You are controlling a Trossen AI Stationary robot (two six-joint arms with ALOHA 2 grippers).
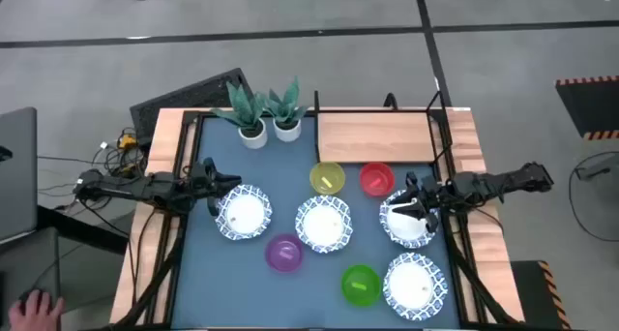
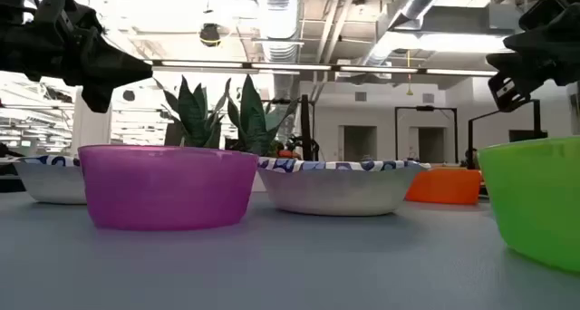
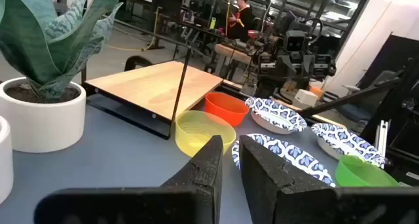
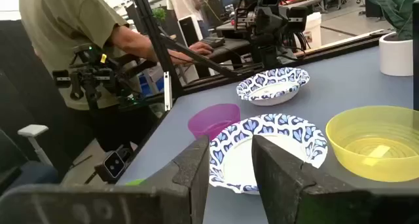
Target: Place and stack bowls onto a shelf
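Four white, blue-rimmed bowls rest base-down on the blue-grey table: left (image 1: 242, 213), centre (image 1: 324, 223), right (image 1: 404, 223), near right (image 1: 416, 283). Among them stand yellow (image 1: 327, 178), red (image 1: 375, 179), purple (image 1: 283, 254) and green (image 1: 360, 285) bowls. The wooden shelf (image 1: 372, 137) lies at the far right with nothing on it. My left gripper (image 1: 221, 188) hovers shut by the left bowl's far-left rim. My right gripper (image 1: 410, 199) hovers open over the right bowl's far rim, raised above the table in the low view (image 2: 504, 87). Nothing is between its fingers (image 4: 230, 152).
Two white plant pots (image 1: 253, 133) (image 1: 287, 128) stand at the far edge, left of the shelf. A person stands beyond the table's left side (image 4: 65, 34), and a hand (image 1: 34, 307) shows at the near left. Bare tabletop lies along the near left.
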